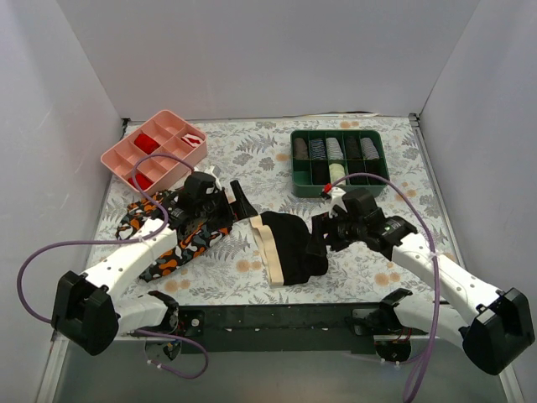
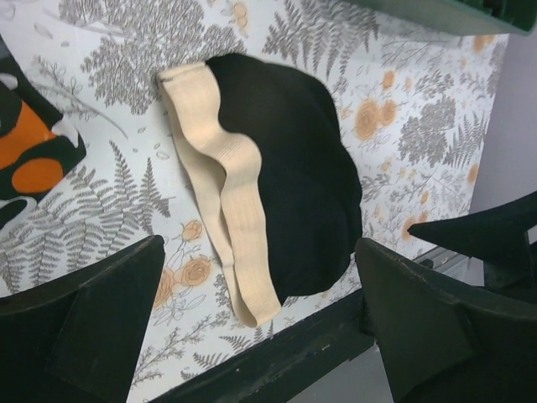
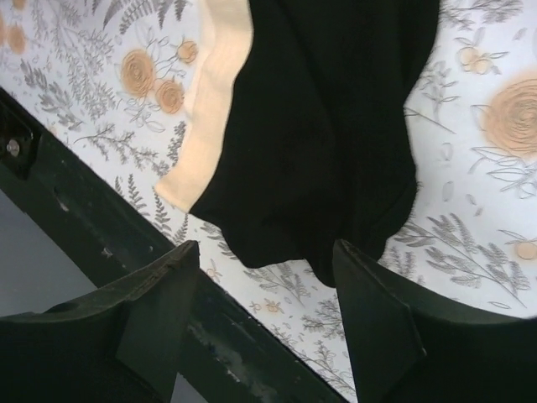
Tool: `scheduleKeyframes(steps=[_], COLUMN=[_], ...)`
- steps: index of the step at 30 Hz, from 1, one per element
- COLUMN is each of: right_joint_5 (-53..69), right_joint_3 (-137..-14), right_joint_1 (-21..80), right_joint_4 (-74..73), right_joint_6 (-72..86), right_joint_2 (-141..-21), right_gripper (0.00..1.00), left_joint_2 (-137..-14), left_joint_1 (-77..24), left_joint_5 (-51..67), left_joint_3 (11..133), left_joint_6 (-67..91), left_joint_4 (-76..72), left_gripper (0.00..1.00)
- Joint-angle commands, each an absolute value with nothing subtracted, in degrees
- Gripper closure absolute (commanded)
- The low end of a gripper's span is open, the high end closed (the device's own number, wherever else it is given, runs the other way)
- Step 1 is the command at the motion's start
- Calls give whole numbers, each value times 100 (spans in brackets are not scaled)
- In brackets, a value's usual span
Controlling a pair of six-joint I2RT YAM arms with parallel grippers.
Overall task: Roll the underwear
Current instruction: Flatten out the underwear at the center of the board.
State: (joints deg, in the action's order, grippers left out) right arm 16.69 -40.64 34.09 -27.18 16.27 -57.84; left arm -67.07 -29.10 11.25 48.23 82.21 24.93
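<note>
Now the underwear [image 1: 294, 245] lies flat, unrolled, on the tabletop [image 1: 252, 151] at lower centre of the top view. Both the left hand [image 2: 258, 245] and the right hand [image 3: 267, 245] are spread apart, empty. Next, I think, the right one must pinch the black edge.

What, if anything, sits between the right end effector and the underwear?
Nothing visible does. The right end effector hangs open at the right edge of the underwear, with no object between them. The patterned cloth lies off to the left, away from that path.
</note>
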Motion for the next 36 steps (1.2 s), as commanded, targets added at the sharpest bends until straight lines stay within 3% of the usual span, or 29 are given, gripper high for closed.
scheduleKeyframes(steps=[1,7,14,24,29,36], right_joint_5=[1239,1214,1037,343,186,184], right_joint_3=[-4403,-4280,-4614,-5054,-5010,-5159], right_joint_1=[4007,4140,4279,5756,6519,7057], right_joint_4=[-2778,-2558,-2628,-2751,-2698,-2505], right_joint_6=[1845,2039,2048,1916,1723,1363], right_joint_2=[-5967,-6547,-7154,-7005,-7443,-8041], right_gripper=[30,44,48,50,50,46], left_joint_2=[-6592,-6838,-6733,-6820,-6864,-6733], left_joint_1=[-3111,-3717,-3814,-3692,-2787,-2619], left_joint_5=[1055,853,747,-684,-11,211], left_joint_3=[4562,4404,4298,4885,4816,5019], left_joint_6=[8507,8657,8587,8675,8543,8473], left_joint_4=[2707,2733,2795,3698,3525,3559], left_gripper=[2,2,2,2,2,2])
